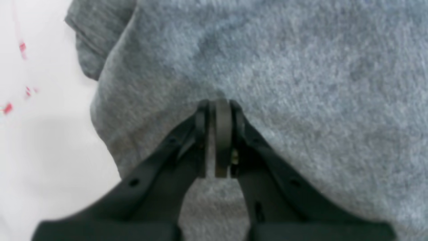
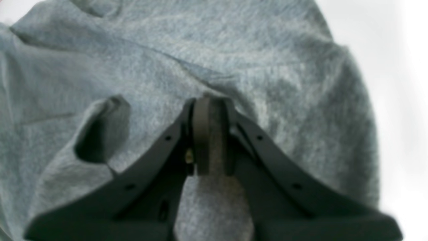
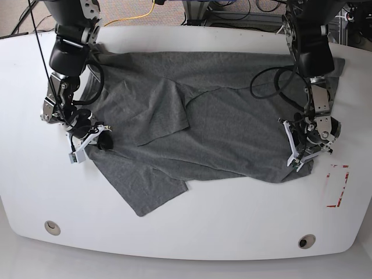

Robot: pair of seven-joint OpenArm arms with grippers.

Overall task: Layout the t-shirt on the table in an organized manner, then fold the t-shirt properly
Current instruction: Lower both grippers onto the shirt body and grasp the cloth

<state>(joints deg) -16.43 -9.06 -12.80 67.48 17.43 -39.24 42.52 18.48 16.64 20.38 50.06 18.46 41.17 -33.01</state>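
The heather-grey t-shirt [image 3: 203, 122] lies spread and wrinkled across the white table [image 3: 186, 232], with a flap folded over near its middle and a corner pointing toward the front. My right gripper [image 3: 96, 139] is at the shirt's left edge in the base view, shut on a pinch of t-shirt [image 2: 214, 201] that bulges between its fingers [image 2: 200, 134]. My left gripper [image 3: 302, 154] is at the shirt's right edge, its fingers [image 1: 222, 134] pressed together on the t-shirt [image 1: 301, 83], with a thin strip of cloth between the pads.
A red tape rectangle [image 3: 337, 186] marks the table just right of my left gripper, and red tape [image 1: 8, 107] also shows in the left wrist view. Two round grommet holes [image 3: 52, 226] [image 3: 306, 241] sit near the front edge. Cables hang off both arms.
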